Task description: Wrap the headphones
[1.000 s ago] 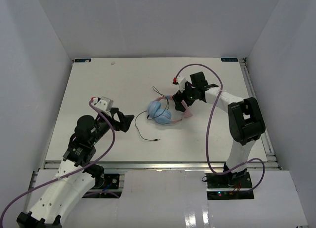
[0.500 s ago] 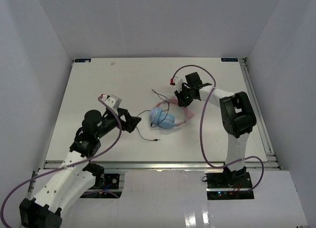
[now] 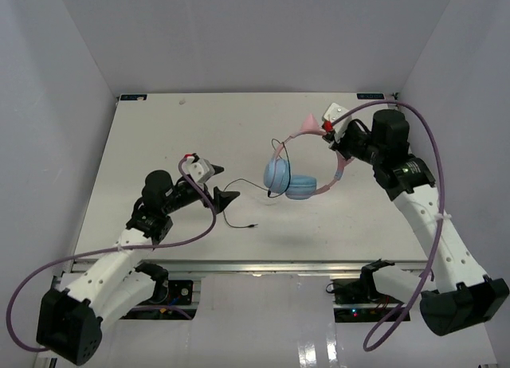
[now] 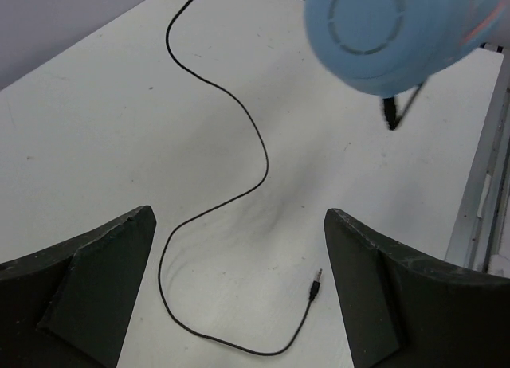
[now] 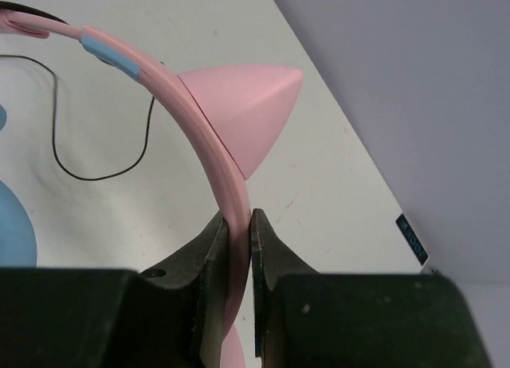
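Observation:
The headphones [image 3: 288,181] hang above the middle of the white table, their light-blue ear cups [image 4: 389,32] lowest. My right gripper [image 3: 340,143] is shut on the pink headband [image 5: 213,157], just below a cat-ear point [image 5: 249,103]. The thin black cable [image 4: 256,149] trails from the cups down onto the table and ends in a plug [image 3: 253,225]. My left gripper [image 3: 228,197] is open and well above the table, left of the cups. Its fingers are clear of the cable's last loop and the plug [image 4: 316,287], touching neither.
White walls close in the table [image 3: 159,137] on three sides. A metal rail [image 3: 255,264] runs along the near edge, and another along the right edge [image 3: 410,153]. Thick purple arm cables [image 3: 434,157] loop beside both arms.
My right gripper shut on the headband and lifted the headphones off the table, carrying them to the right. My left arm reached to the right toward the cable's end, still open.

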### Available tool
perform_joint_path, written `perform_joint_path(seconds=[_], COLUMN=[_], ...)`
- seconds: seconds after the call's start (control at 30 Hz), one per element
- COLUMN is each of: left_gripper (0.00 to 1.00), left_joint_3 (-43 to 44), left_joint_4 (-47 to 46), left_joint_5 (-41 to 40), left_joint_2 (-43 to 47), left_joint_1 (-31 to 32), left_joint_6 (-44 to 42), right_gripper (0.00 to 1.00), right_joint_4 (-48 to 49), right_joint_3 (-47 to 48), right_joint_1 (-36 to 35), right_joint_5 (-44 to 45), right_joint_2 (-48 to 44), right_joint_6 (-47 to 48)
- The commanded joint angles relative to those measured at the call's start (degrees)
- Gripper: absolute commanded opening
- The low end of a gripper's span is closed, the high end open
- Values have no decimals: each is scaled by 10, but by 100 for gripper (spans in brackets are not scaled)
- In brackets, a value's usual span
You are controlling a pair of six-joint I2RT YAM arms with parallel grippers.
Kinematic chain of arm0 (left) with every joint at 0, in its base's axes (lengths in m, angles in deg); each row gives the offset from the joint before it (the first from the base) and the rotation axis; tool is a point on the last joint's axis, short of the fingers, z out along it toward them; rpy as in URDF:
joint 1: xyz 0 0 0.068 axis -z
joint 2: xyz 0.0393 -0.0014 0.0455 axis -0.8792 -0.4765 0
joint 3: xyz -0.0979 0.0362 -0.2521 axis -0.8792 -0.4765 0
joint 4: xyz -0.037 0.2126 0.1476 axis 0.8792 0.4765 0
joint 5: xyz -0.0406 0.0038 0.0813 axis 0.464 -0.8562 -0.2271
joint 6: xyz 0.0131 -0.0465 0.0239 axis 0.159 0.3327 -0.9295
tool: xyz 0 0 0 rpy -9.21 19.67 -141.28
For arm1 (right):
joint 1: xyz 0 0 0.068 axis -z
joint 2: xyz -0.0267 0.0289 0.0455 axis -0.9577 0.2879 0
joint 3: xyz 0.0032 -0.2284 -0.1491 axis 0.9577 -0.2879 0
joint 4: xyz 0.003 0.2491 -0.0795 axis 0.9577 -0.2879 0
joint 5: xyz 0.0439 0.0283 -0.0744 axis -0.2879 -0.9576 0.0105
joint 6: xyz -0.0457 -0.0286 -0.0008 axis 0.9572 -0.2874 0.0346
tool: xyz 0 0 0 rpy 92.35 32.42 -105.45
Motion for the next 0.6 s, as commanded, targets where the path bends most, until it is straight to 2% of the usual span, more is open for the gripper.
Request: perform_joint_path(seconds=[0.0, 0.1, 0.3, 0.43, 0.57], left_gripper=[98, 98, 98, 98, 98], left_joint_3=[10, -9, -45, -77, -63], left_joint_4=[-138, -284, -458, -546, -554], left_joint_5=[42, 37, 41, 45, 31], left_joint_2=[-89, -145, -208, -240, -276], left_joint_1=[18, 29, 70, 109, 157], left_joint_6=[-76, -32, 70, 122, 117], right_gripper=[8, 8, 8, 8, 8], right_joint_4=[-98, -104, -98, -68, -22], right_joint_3=[-17, -2, 70, 139, 171], right_joint_1=[8, 16, 37, 59, 76], right_joint_5=[-136, -204, -308, -348, -347], right_joint_2=[-39, -60, -44, -15, 2], right_joint_6=[6, -75, -170, -258, -333])
